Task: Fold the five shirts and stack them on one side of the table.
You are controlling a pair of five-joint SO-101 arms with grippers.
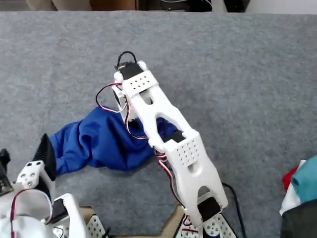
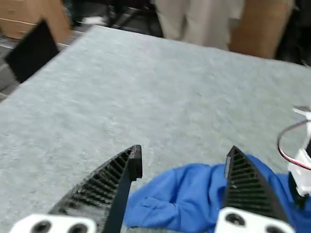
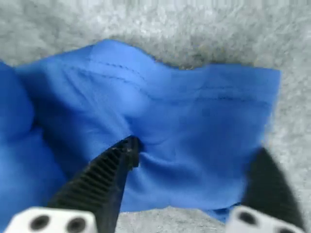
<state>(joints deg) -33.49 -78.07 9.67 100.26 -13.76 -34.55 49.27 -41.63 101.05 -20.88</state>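
**Blue shirt (image 1: 101, 141) bunched, not yet folded**

Lies on the counter (image 1: 237, 74) between the two arms; right gripper (image 3: 197, 150) spread over it, one finger on the cloth; left gripper (image 2: 184, 153) spread, empty, just beside it; fabric looks light and limp; pinch a hem or corner, not the bulk.
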